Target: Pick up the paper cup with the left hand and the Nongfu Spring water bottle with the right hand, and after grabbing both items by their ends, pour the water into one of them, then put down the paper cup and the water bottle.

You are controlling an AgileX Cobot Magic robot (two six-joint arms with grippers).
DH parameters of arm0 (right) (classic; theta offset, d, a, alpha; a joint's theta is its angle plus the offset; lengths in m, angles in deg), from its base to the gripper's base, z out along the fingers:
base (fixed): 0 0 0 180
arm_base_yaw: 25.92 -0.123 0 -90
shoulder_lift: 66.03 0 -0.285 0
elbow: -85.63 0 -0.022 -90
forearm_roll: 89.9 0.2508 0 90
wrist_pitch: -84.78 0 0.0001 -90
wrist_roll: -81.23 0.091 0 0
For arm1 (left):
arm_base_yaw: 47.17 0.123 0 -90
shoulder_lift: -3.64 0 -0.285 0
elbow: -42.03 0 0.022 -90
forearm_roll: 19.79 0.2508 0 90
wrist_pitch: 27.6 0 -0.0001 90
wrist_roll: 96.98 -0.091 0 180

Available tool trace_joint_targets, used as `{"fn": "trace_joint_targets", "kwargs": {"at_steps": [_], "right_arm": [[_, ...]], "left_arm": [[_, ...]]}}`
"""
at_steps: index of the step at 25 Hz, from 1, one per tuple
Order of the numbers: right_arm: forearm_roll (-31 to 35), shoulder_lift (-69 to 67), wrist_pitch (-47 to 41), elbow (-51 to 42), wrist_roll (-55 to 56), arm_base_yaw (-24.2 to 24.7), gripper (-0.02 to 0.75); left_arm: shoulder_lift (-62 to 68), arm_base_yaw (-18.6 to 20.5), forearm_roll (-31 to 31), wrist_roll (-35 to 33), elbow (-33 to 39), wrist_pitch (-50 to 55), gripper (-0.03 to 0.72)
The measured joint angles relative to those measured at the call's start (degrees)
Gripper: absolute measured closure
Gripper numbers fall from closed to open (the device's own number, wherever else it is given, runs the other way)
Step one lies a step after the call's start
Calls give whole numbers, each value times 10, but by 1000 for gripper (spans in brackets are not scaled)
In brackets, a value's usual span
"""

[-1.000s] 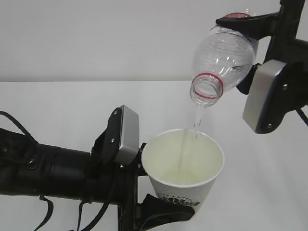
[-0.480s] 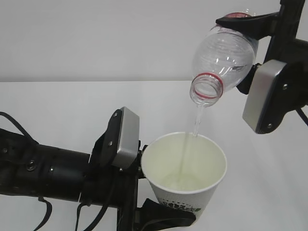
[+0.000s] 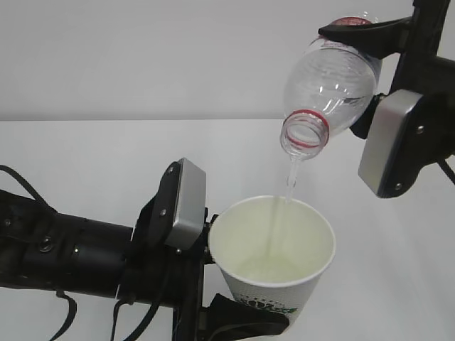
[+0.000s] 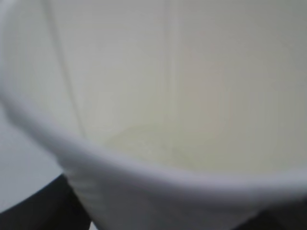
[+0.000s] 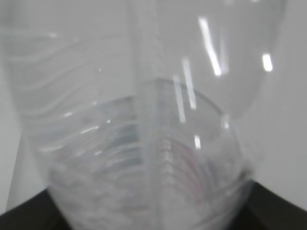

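The Nongfu Spring water bottle [image 3: 330, 85], clamped in the right hand [image 3: 405, 135] fingers, tilted neck-down leftward; the paper cup [image 3: 274, 259] stood upright in the left hand [image 3: 178, 213] fingers.

You have a plain white table [image 3: 85, 153] spread across the lower part of the exterior view; behind it stands a pale grey wall [image 3: 142, 57].

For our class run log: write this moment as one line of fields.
phase: pouring | left hand: holds paper cup | right hand: tilts Nongfu Spring water bottle | water: streaming into cup
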Motion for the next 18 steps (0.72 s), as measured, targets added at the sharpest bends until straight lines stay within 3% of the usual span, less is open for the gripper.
{"fn": "trace_joint_targets", "kwargs": {"at_steps": [18], "right_arm": [[0, 0, 0, 0, -5, 0, 274]], "left_arm": [[0, 0, 0, 0, 0, 0, 156]]}}
